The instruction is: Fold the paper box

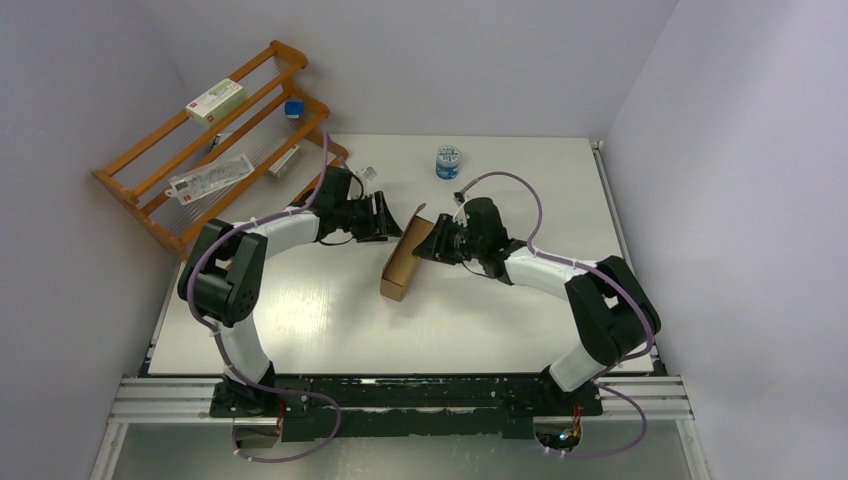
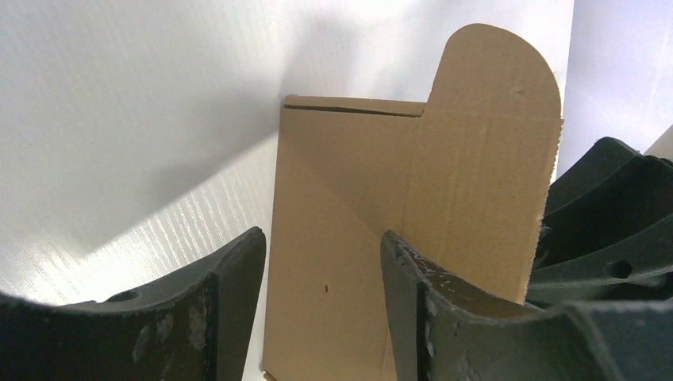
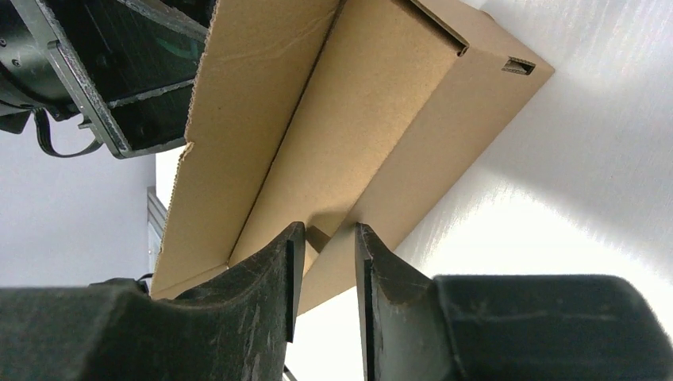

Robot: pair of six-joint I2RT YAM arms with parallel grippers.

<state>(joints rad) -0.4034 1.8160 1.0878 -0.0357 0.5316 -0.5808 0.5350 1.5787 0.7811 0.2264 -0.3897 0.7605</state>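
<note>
The brown cardboard paper box (image 1: 400, 272) lies mid-table, half formed, with a rounded flap raised at its far end. My left gripper (image 1: 392, 229) is open just left of that flap. In the left wrist view its fingers (image 2: 238, 302) stand apart in front of the box panel (image 2: 349, 198), apart from it. My right gripper (image 1: 437, 244) is at the box's right side. In the right wrist view its fingertips (image 3: 325, 246) are narrowly parted and straddle the end of the box's side wall (image 3: 381, 103), which fills the gap at the tips.
A wooden rack (image 1: 150, 165) stands at the back left with a white carton (image 1: 215, 100), a clear packet (image 1: 210, 177) and a small blue item (image 1: 293, 108). A small blue-labelled jar (image 1: 448, 161) stands behind the box. Walls close in on the left, back and right.
</note>
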